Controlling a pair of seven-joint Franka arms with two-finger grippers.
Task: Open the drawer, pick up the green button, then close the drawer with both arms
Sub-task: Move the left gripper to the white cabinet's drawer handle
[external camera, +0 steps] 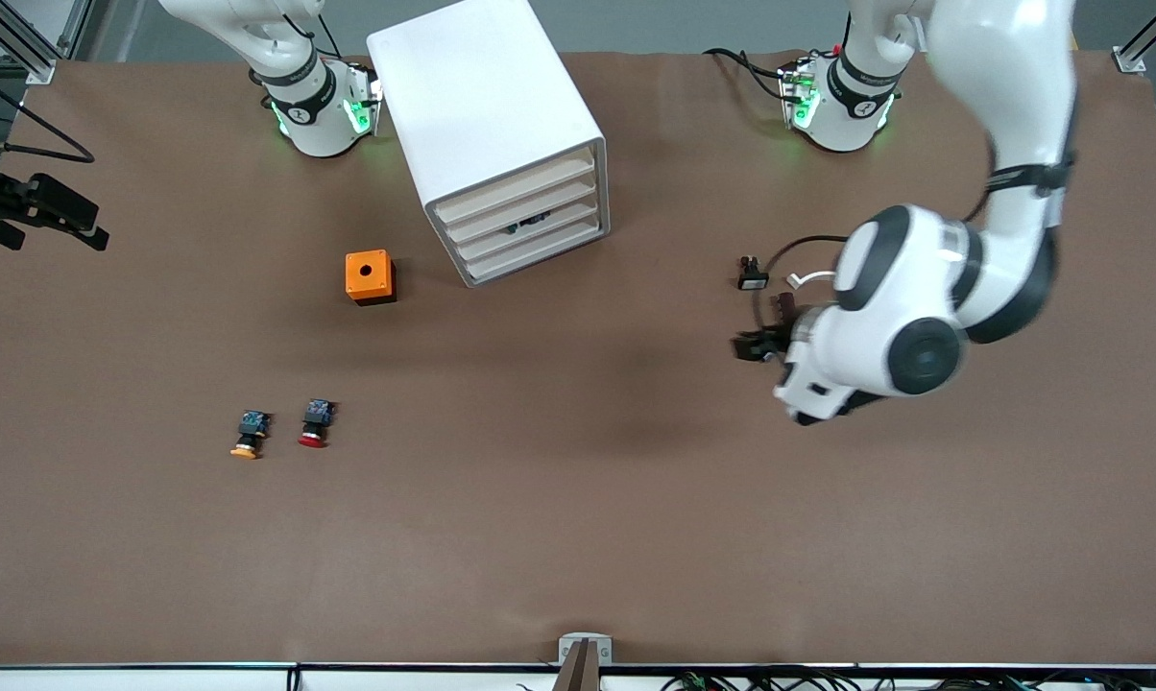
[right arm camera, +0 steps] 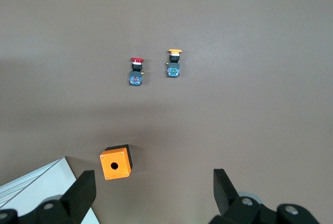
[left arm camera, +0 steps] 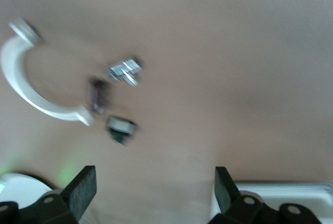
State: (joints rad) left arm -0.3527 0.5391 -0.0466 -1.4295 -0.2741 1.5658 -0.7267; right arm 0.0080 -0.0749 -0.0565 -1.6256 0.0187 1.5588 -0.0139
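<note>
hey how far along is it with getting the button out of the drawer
Nothing looks done: all four drawers of the cabinet sit shut, and no green button shows. In hand: the left claw, open and empty, hangs over the table near some small loose parts; the right claw, open, waits. Left: open, take, close.

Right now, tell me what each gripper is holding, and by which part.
Nothing is held. The left gripper hangs open over the table near some small loose parts; the right gripper is open high above the table, with empty space between the fingers.
</note>
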